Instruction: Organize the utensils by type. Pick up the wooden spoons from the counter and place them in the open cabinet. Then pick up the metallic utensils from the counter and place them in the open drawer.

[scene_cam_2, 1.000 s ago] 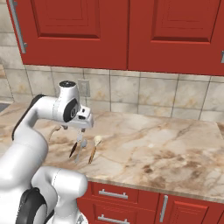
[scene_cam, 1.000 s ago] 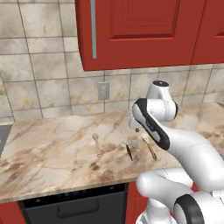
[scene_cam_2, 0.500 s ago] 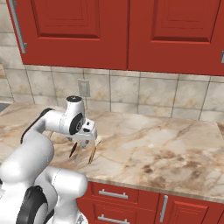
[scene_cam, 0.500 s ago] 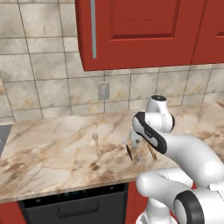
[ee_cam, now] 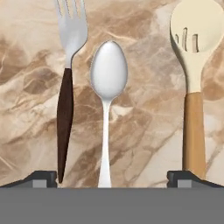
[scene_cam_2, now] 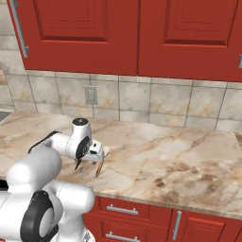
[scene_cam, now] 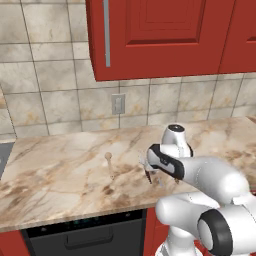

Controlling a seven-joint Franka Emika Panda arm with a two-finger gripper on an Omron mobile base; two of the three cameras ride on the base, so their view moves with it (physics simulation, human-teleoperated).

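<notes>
With jaws spread wide and empty, the gripper point(ee_cam: 112, 178) hovers low over the counter point(ee_cam: 148, 127), so it should shift toward three o'clock onto the slotted wooden spoon point(ee_cam: 194, 78), clear of the silver spoon point(ee_cam: 108, 87).

You've got 2 wooden spoons point(ee_cam: 193, 78) point(scene_cam: 108, 158), 1 silver spoon point(ee_cam: 107, 87), 1 fork point(ee_cam: 69, 70) on the counter point(scene_cam: 65, 170)

My kitchen, red cupboards point(scene_cam_2: 137, 35) up high, tiled wall point(scene_cam: 50, 95), stone counter point(scene_cam_2: 179, 156), dishwasher point(scene_cam: 85, 235) under it, plug socket point(scene_cam: 118, 104)
</notes>
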